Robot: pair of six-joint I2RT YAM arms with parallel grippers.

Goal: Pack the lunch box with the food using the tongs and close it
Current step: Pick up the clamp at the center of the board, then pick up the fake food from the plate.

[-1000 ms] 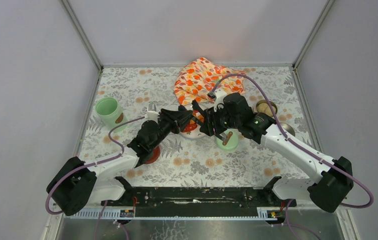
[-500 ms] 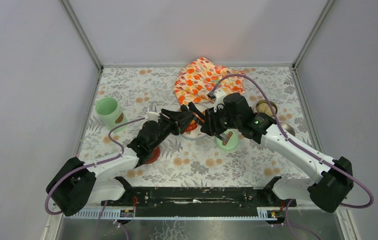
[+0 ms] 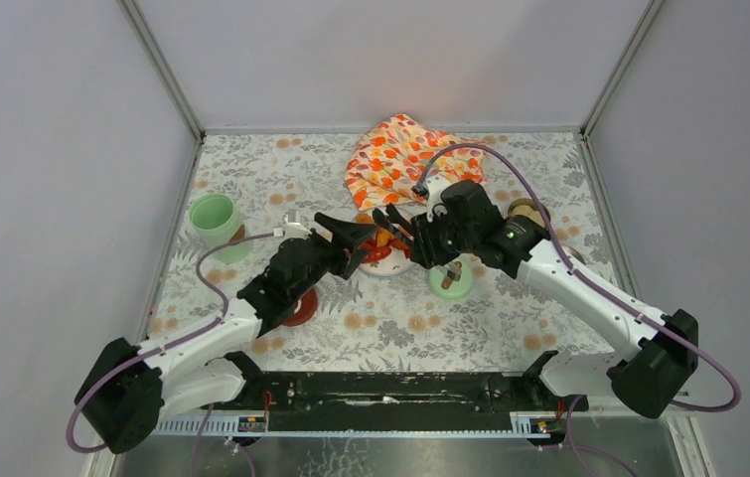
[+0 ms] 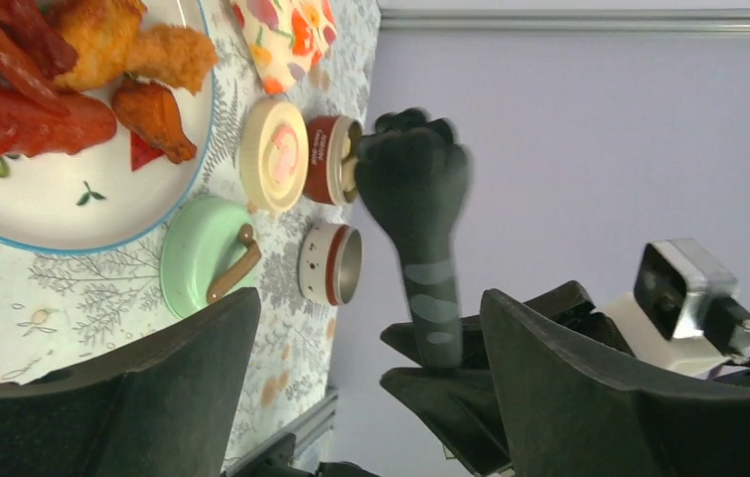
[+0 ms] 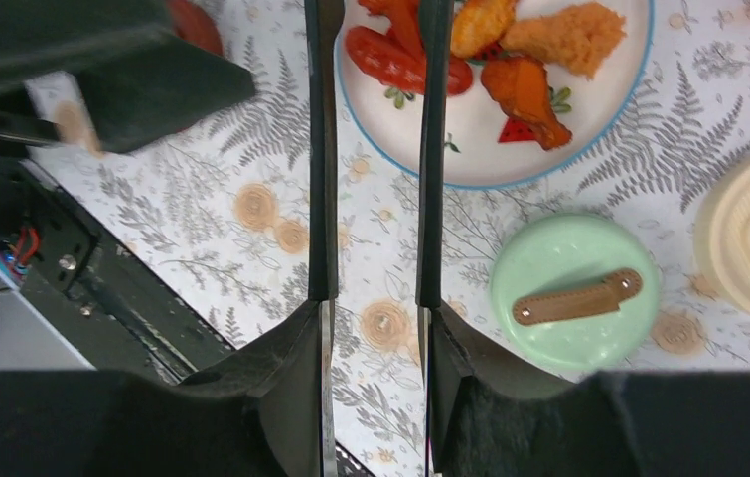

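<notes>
While the right gripper [image 5: 375, 333] pinches the slim dark metal tongs [image 5: 323, 149] from both sides, one black finger pressed against the outside of each thin arm, the left gripper [image 4: 369, 308] hangs close by with its fingers spread wide around bare air. The tong arms stand apart and reach out over the near rim of the round white blue-edged plate [image 5: 470, 149]. One arm crosses a red sausage, and the tips run out of the wrist view.

On that plate lies the food [image 5: 525, 84]: orange-red fried chunks, crumbed golden pieces and long red sausages.

Seen from above, with the plate as centre:
- The orange flower-patterned cloth [image 3: 400, 154] is bunched at 12 o'clock.
- The round mint-green lid [image 5: 574, 268], with its brown strap handle, lies just beside the rim at 4 o'clock, and the cream lid [image 5: 748, 238] is near it.
- Two open tin cans [image 4: 336, 263] stand at about 2 to 3 o'clock.
- The tall mint-green cylinder pot [image 3: 214, 221] stands well apart at 9 o'clock, its mouth open.
- A dark red lid [image 3: 299, 310] shows at 7 o'clock, partly under the left arm.
</notes>
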